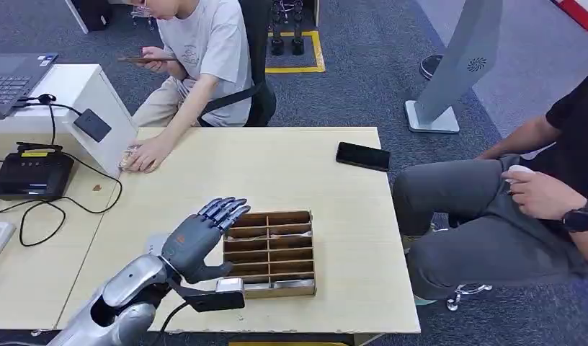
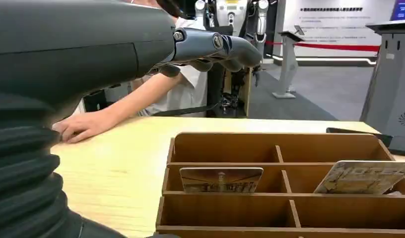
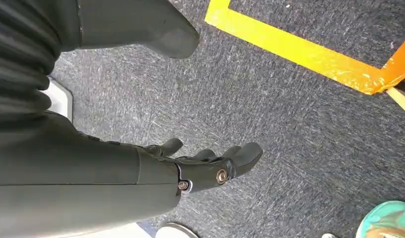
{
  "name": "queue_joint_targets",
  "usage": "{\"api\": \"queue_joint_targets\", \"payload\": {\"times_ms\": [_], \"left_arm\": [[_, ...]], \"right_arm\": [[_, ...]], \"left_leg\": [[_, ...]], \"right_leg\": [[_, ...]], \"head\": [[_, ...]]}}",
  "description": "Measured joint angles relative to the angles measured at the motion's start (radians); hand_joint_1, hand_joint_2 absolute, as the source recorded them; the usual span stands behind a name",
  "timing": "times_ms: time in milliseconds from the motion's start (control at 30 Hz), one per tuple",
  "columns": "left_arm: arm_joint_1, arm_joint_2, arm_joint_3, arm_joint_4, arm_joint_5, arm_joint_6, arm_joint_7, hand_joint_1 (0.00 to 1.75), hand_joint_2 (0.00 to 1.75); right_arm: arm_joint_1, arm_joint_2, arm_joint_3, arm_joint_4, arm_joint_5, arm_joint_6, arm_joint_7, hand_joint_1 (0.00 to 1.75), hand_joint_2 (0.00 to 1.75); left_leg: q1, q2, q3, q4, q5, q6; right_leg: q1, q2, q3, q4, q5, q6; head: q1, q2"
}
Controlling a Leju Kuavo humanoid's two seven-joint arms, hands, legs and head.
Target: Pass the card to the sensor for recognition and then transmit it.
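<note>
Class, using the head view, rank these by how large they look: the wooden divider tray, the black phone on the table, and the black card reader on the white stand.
1. Wooden divider tray
2. Black phone
3. Black card reader, smallest, though it sits farther from the camera.

Cards standing in wooden tray (image 2: 168, 163): four, two near the back, two at the front
Robot hands showing: two, left hand (image 1: 197, 241), right hand (image 3: 200, 163)
People sitting at table (image 1: 291, 173): two
Phones lying on table: one (image 1: 362, 156)
</note>
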Motion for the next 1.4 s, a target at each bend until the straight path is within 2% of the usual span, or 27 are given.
{"api": "queue_joint_targets", "payload": {"times_ms": [600,833,1400], "left_arm": [[0.035,-0.039,0.056,0.028,-0.001,0.0,0.011,0.0,1.75],[0.046,-0.049,0.063,0.03,-0.031,0.01,0.029,0.0,1.75],[0.048,-0.083,0.066,0.03,-0.018,0.014,0.015,0.0,1.75]], "right_arm": [[0.0,0.002,0.0,-0.009,0.0,0.0,0.0,0.0,1.75],[0.001,0.003,0.0,-0.009,0.0,0.0,0.0,0.0,1.75],[0.001,0.004,0.0,-0.015,0.0,0.003,0.0,0.0,1.75]], "left_leg": [[0.0,0.0,0.0,0.0,0.0,0.0],[0.0,0.0,0.0,0.0,0.0,0.0],[0.0,0.0,0.0,0.0,0.0,0.0]], "right_leg": [[0.0,0.0,0.0,0.0,0.0,0.0],[0.0,0.0,0.0,0.0,0.0,0.0],[0.0,0.0,0.0,0.0,0.0,0.0]], "head": [[0.0,0.0],[0.0,0.0],[0.0,0.0]]}}
